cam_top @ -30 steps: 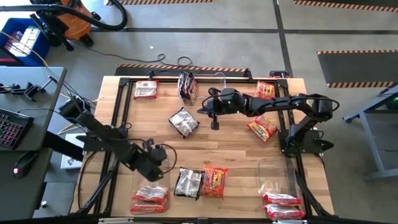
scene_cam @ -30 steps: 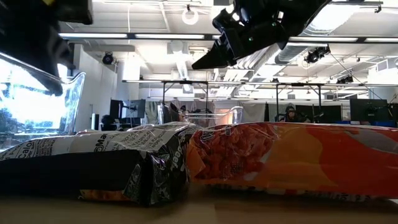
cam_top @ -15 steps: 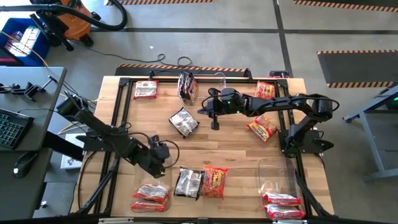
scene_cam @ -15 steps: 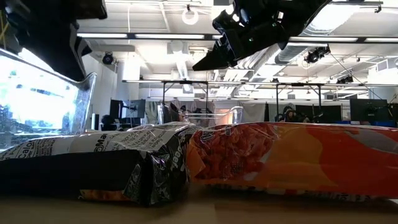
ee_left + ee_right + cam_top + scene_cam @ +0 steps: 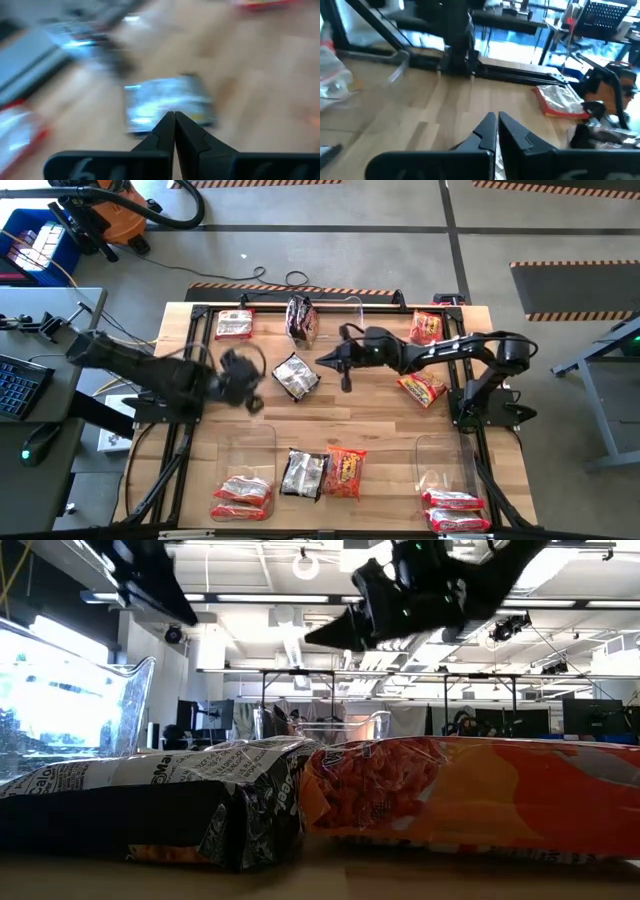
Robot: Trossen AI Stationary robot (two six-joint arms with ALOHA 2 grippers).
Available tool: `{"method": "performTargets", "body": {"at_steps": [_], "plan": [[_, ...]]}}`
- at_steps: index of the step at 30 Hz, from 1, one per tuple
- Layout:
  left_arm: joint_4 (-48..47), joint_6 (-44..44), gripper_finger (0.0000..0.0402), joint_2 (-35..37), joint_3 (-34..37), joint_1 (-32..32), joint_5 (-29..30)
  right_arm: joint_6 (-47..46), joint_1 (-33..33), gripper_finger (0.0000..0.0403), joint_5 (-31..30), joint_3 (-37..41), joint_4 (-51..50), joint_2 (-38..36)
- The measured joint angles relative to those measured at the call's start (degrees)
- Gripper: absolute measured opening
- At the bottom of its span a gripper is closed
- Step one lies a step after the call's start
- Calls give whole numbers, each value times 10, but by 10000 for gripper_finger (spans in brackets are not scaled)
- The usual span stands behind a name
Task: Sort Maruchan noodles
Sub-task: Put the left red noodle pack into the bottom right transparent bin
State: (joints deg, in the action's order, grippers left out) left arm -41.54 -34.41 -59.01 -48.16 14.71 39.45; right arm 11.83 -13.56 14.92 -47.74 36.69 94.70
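Note:
Noodle packets lie flat on the wooden table: a silver-black one (image 5: 296, 376) mid-table, a dark one (image 5: 300, 318) and a pinkish one (image 5: 233, 326) at the far edge, and orange ones (image 5: 425, 325) (image 5: 422, 387) on the right. A black-silver packet (image 5: 303, 474) and an orange packet (image 5: 345, 472) lie side by side at the near edge. My left gripper (image 5: 240, 375) is shut and empty, hovering left of the mid-table packet (image 5: 167, 102). My right gripper (image 5: 335, 362), also shut and empty, hovers to that packet's right.
A clear bin (image 5: 245, 455) near left holds red-and-white packets (image 5: 240, 498). A second clear bin (image 5: 445, 465) near right also holds such packets (image 5: 455, 510). The black frame rail (image 5: 200, 350) runs along the table's edges. Bare wood lies between the two bins and mid-table.
My left gripper has swung up and away from the near-left bin toward the table's far side. It now hovers beside the mid-table silver-black packet. The packets have stayed where they were.

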Motion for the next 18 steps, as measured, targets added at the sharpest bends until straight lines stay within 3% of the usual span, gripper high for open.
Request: {"method": "performTargets", "body": {"at_steps": [4, 10, 13, 18], "plan": [[-28, 33, 9, 2, 0, -140, 5, -35, 1, 0, -2, 61, 98, 3], [-6, 156, 39, -33, 0, -339, -115, -57, 0, 0, -16, 84, 108, -2], [4, 195, 59, -64, 1, -403, -158, -58, 1, 0, -17, 84, 104, -3], [10, 232, 93, -120, 0, -471, -156, -55, 1, 0, -17, 84, 91, -6]]}}
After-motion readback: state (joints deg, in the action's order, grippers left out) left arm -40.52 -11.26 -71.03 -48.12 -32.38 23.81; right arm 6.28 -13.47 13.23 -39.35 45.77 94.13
